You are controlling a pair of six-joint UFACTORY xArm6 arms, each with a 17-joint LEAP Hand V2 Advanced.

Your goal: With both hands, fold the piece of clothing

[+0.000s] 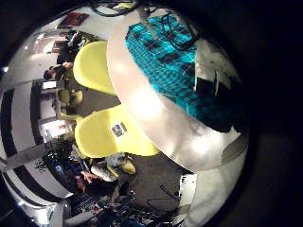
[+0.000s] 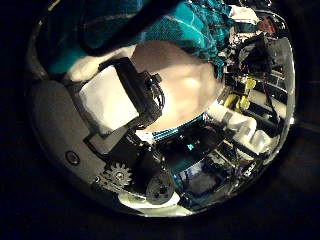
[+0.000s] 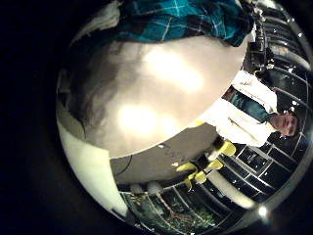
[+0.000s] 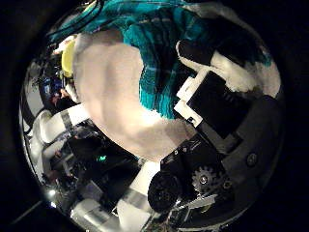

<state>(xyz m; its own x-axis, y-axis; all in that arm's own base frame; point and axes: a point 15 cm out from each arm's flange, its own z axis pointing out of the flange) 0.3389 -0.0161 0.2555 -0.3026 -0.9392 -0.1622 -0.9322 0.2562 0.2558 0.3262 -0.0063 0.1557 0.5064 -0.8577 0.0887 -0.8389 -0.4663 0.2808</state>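
Observation:
The checked garment [image 1: 166, 52] lies spread on the round table [image 1: 166, 123], seen from well above in the left little finger side view. My left hand [image 2: 125, 95] shows a straight finger over the garment [image 2: 190, 25]. In the right thumb side view my right hand [image 4: 217, 87] reaches onto the garment [image 4: 159, 48], and one of its fingers [image 4: 198, 53] lies on the cloth near a striped edge. I cannot see whether that hand grips the cloth. The right little finger side view shows the garment's edge [image 3: 186, 18] and table [image 3: 156, 98].
Two chairs [image 1: 95, 66] [image 1: 109, 132] stand against the table's rim on one side. Shelves and equipment [image 2: 245, 90] crowd the room past the table's edge. Bare tabletop [image 4: 111, 87] stretches beside the garment.

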